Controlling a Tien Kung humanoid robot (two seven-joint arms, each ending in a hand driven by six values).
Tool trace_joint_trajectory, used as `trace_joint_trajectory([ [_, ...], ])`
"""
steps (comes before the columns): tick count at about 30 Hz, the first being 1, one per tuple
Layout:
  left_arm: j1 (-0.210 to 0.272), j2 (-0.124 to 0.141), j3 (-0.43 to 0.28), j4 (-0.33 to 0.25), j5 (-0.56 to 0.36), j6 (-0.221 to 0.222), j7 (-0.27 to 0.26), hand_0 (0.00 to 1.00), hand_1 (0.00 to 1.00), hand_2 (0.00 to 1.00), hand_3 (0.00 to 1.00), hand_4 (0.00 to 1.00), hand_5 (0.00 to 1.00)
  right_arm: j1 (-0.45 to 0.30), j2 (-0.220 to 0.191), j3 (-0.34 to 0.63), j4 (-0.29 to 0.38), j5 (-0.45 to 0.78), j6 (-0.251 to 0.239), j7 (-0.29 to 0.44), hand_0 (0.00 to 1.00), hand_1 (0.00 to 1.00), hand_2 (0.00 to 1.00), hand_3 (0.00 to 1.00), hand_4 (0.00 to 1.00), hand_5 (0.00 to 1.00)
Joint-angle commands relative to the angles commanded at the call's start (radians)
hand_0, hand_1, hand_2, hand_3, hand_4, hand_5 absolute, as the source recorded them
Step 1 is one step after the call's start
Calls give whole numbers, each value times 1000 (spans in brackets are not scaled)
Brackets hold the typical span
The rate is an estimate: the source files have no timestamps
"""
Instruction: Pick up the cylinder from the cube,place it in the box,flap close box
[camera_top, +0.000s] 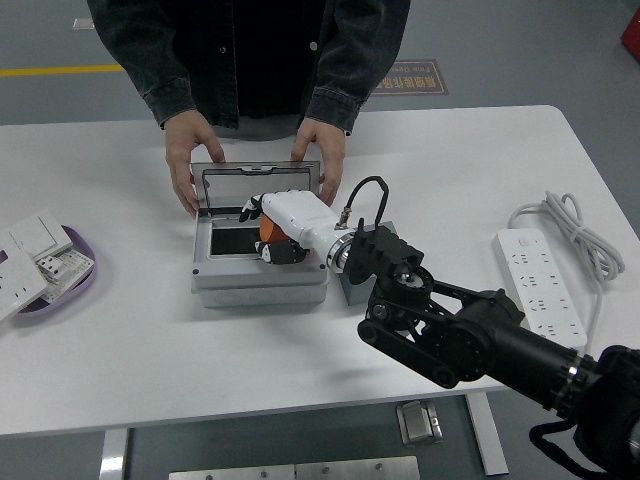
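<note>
Cylinder being released into the open grey box

On the white table, a person's two hands steady the box's raised lid from the far side. Right hand reaches into the box opening, fingers opening to release the orange cylinder just above the dark interior.

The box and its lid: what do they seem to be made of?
The box looks like grey matte plastic or cast metal; its dull, even surface leaves this open. The lid, standing open, seems a grey frame around a clear pane, probably plastic, since the table shows through it.
</note>
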Motion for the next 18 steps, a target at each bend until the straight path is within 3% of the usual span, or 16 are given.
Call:
trace_joint_trajectory([
  [1,0,0,0,0,0,0,0,599,580,558,604,667,282,-1,0,0,1,4,0,2,881,760,747,816,687,55],
  [10,-2,-2,5,0,-2,-2,-4,599,579,558,603,667,284,-17,0,-8,24,112,-33,56,884,759,750,824,727,69],
  [18,4,-6,14,0,-11,0,-5,600,581,558,603,667,284,-38,-8,35,164,365,-98,180,883,760,751,833,762,89],
])
